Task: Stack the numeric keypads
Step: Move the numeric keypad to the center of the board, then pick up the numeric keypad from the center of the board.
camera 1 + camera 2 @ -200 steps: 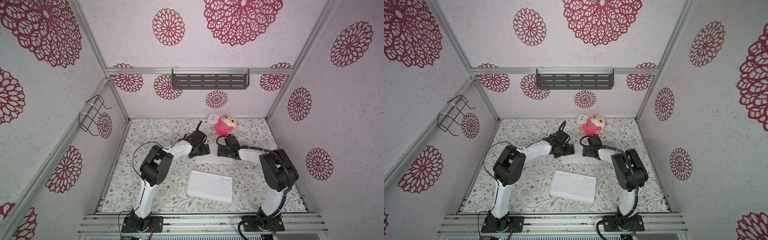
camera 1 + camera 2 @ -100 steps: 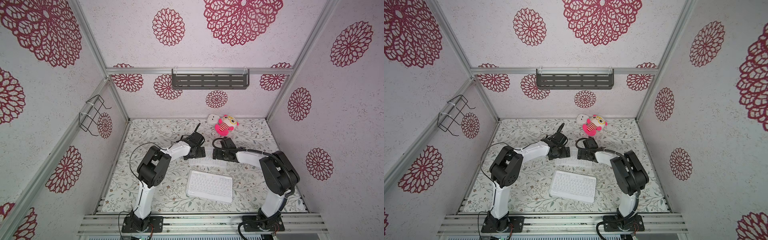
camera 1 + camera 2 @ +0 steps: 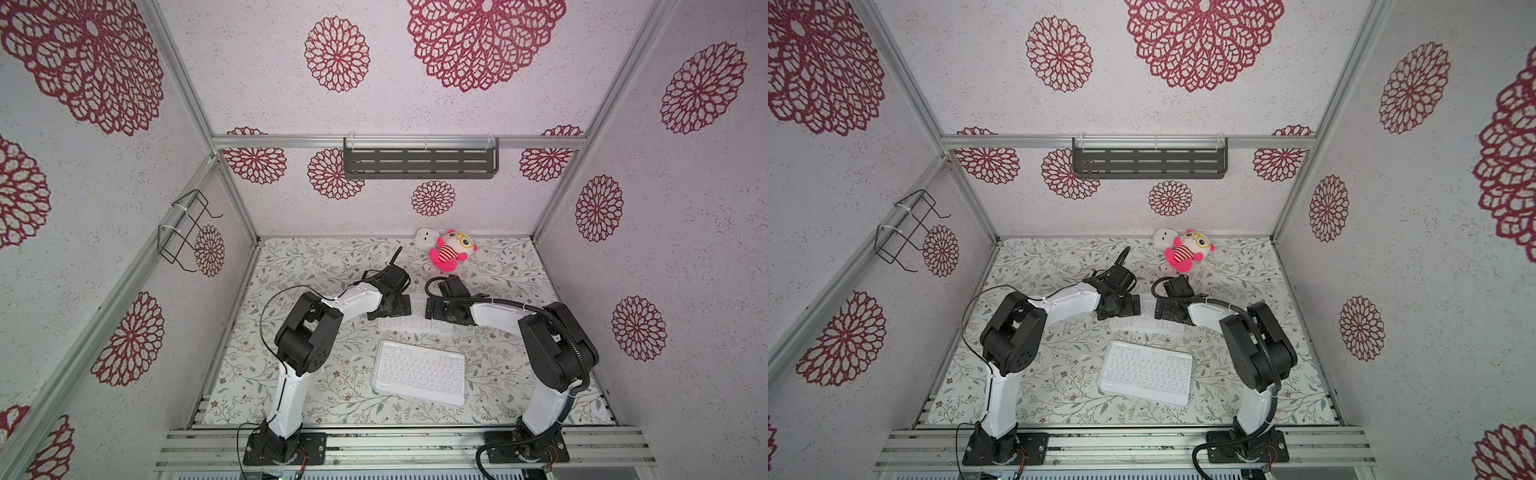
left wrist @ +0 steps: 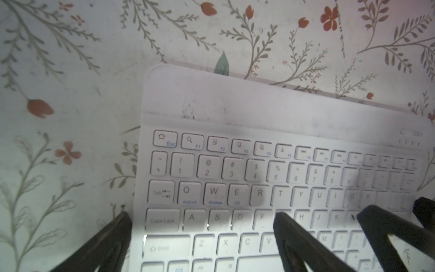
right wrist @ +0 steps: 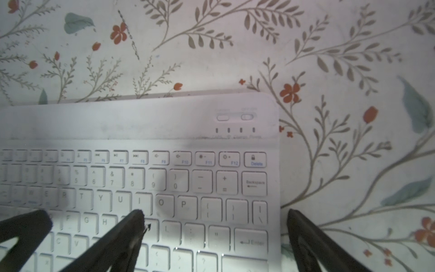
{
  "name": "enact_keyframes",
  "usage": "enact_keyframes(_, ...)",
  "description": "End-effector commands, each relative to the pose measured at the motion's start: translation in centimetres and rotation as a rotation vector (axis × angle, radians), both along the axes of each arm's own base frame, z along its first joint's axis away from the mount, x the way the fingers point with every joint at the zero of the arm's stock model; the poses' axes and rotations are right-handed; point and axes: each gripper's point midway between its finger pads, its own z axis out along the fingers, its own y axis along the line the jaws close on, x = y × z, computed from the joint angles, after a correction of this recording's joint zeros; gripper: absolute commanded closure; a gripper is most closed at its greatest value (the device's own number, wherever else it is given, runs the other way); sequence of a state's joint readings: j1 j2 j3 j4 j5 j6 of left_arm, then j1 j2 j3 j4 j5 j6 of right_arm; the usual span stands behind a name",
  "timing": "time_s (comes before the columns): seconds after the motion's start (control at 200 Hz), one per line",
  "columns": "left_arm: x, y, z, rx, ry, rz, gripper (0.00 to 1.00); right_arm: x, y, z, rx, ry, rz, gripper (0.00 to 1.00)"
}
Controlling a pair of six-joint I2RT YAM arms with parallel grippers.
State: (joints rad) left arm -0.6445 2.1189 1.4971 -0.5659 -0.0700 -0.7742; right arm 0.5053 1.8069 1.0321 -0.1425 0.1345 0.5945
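Observation:
In both top views two white keyboards lie on the floral table. One (image 3: 419,372) (image 3: 1146,372) lies near the front. The other (image 3: 415,324) (image 3: 1148,325) lies farther back, under both grippers. My left gripper (image 3: 401,305) (image 4: 202,215) is open over its Esc end, with one finger (image 4: 113,235) off the short edge and the other over the keys. My right gripper (image 3: 436,309) (image 5: 214,212) is open over the Enter end, one finger (image 5: 306,235) on the table beside the edge. A second white edge (image 5: 164,94) peeks out beneath this keyboard.
A pink plush toy (image 3: 451,251) and a small white cube (image 3: 426,237) sit at the back of the table. A grey shelf (image 3: 419,163) hangs on the back wall. A wire rack (image 3: 187,232) hangs on the left wall.
Both grippers have come a little toward the front over the far keyboard, and the right one has shifted leftward. That keyboard has moved left and a little toward the front with them. Both stay open.

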Motion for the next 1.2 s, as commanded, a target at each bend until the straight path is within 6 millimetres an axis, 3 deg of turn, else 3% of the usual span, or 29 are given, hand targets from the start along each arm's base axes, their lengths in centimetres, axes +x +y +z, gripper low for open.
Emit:
enact_keyframes(0.0, -6.0, 1.8, -5.9, 0.100, 0.257, -0.019, 0.02, -0.6, -0.4, 1.3, -0.017, 0.003, -0.024, 0.02)
enact_keyframes(0.4, -5.8, -0.8, -5.8, 0.005, 0.263, -0.042, 0.02, -2.9, 3.8, -1.8, -0.021, 0.107, 0.066, 0.02)
enact_keyframes(0.605, -6.0, -2.3, -5.8, -0.039, 0.275, -0.069, 0.03, -3.4, 5.8, -1.5, 0.020, 0.097, 0.113, 0.02)
enact_keyframes(0.876, -6.3, -4.0, -5.8, -0.114, 0.282, -0.085, 0.02, -3.8, 10.9, 3.4, 0.359, -0.026, 0.279, 0.02)
enact_keyframes(1.076, -5.9, -5.3, -5.2, -0.161, 0.268, -0.107, 0.02, -4.5, 12.0, 7.7, 0.529, -0.103, 0.359, 0.02)
enact_keyframes(1.196, -5.9, -5.5, -5.2, -0.176, 0.269, -0.108, 0.02, -4.6, 12.1, 9.1, 0.586, -0.140, 0.375, 0.02)
